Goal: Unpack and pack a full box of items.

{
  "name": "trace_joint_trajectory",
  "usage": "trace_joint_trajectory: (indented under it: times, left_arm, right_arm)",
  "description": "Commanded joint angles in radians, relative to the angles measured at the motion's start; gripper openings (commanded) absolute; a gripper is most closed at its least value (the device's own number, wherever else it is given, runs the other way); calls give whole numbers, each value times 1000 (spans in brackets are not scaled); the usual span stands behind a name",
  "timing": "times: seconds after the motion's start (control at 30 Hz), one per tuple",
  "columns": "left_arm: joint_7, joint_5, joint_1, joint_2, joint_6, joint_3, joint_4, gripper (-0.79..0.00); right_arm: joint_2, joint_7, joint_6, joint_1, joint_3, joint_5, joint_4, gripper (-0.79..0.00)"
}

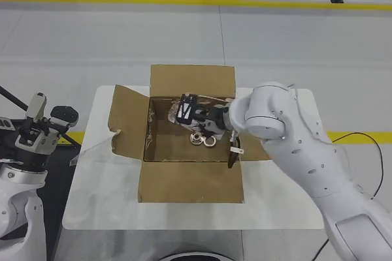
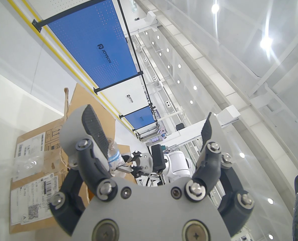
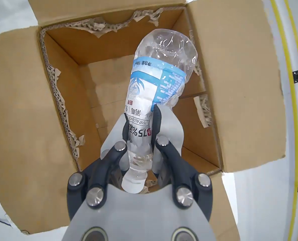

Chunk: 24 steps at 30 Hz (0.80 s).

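My right claw (image 3: 140, 116) is clenched on a clear plastic bottle (image 3: 161, 58), with one finger pad on each side of its narrow part, over the white part of the blue and white label. The cap end sits back toward my palm and the wide, crumpled base points away from me, down into the cardboard box (image 3: 239, 76). From my right wrist the bottle lies over the box's bare brown floor, near the middle, leaning toward one side wall. I cannot tell whether its base touches the cardboard.

From above, the right claw (image 1: 195, 111) and the bottle (image 1: 175, 113) are within the box's opening, toward the far wall. The box (image 1: 189, 183) stands on the white tabletop (image 1: 104, 196) with all four flaps folded outward. The rims where the flaps meet the walls are ragged, with torn strips of corrugated paper hanging along them.

My left claw (image 2: 149, 116) is released, its two ribbed pads spread wide with nothing between them, and it points up toward the ceiling lights. From above it (image 1: 38, 103) hangs off to the left of the tabletop, well apart from the box. Past its fingers I see the box's labelled outer side (image 2: 38, 151), and beyond that the bottle (image 2: 113, 154) in my other claw.
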<state>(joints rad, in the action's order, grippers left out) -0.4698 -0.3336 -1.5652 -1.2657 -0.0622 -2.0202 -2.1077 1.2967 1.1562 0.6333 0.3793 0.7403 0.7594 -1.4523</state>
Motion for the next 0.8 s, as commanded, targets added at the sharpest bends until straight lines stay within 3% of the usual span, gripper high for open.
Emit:
trace_joint_trajectory:
  times: [0.0,0.27,0.57,0.6,0.63,0.77]
  left_arm:
    - [7,6,-2,0,-1,4,-2,0]
    - [-8,48,-11,9,9,-17,24,0]
    - [-155,96,-65,24,-9,-51,57,0]
    - [-167,102,-70,26,-15,-55,59,0]
    - [-179,107,-76,27,-22,-56,60,0]
    - [-227,131,-95,33,-40,-62,64,0]
  right_arm:
    - [10,-15,21,-11,-35,-3,39,-785]
    - [61,-73,104,-65,-164,-9,208,-785]
    - [118,-112,142,-124,-286,-36,369,-785]
    - [124,-113,143,-129,-296,-40,385,-767]
    - [130,-113,144,-133,-306,-45,400,-668]
    - [153,-118,149,-150,-332,-60,453,-514]
